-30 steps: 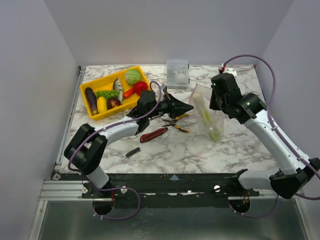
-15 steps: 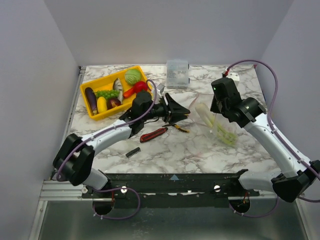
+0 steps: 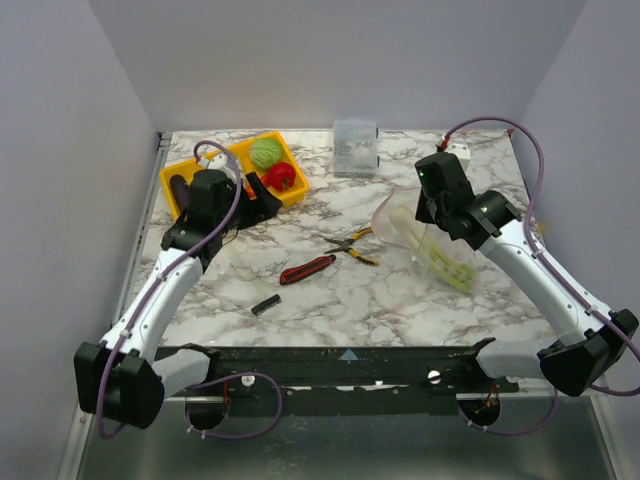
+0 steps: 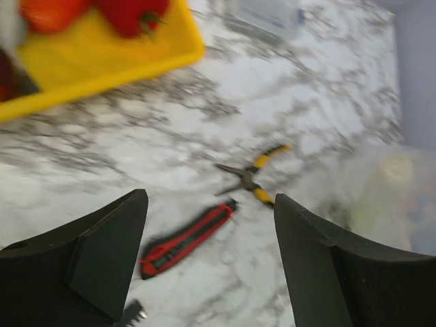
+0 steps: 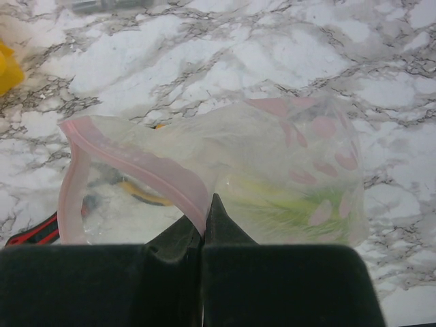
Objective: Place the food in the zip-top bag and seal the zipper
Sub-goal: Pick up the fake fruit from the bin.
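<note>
The zip-top bag hangs mouth-open toward the left, and my right gripper is shut on its rim. In the right wrist view the right gripper pinches the pinkish zipper, with the pale green celery lying inside the bag. Other food sits in the yellow tray: a green cabbage and a red tomato. My left gripper is open at the tray's near edge, holding nothing. In its wrist view the left gripper frames the knife and pliers.
A red-handled knife and yellow-handled pliers lie mid-table between the arms, also visible as the knife and pliers. A small clear box stands at the back. A small black comb-like piece lies near the front.
My left arm swung from beside the bag back left to the yellow tray, and its gripper opened. The right gripper kept its hold, and the bag's lower end swung toward the right.
</note>
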Tool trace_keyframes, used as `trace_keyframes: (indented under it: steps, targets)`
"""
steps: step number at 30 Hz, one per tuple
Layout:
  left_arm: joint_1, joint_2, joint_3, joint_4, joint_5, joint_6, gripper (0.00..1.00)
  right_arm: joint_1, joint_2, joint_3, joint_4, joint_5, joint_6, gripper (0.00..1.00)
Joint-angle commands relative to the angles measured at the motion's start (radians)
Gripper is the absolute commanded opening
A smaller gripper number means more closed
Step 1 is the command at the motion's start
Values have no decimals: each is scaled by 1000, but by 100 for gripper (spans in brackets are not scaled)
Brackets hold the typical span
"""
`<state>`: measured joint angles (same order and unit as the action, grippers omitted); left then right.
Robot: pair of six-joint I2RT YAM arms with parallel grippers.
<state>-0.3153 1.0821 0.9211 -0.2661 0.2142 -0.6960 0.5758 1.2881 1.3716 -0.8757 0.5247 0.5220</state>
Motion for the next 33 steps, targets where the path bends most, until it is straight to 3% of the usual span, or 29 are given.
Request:
trace_keyframes:
  steps: [1,6,13,17,33]
  targets:
    - [173,168,124,-144,-200,197,77,-4,-21,-5,67,-18,-32,0]
    - [286,383,306,-228,-266,202,77,-4,-35,-35,89,-15,-51,0]
    - [290,632,522,-332,-353,193,78,-4,-44,-49,99,-23,-63,0]
    - [289,685,535,-322,-406,187,78,-4,-50,-72,107,-10,-63,0]
    - [294,844,601,-353,-372,209,74,-4,-50,-111,139,-24,-25,0]
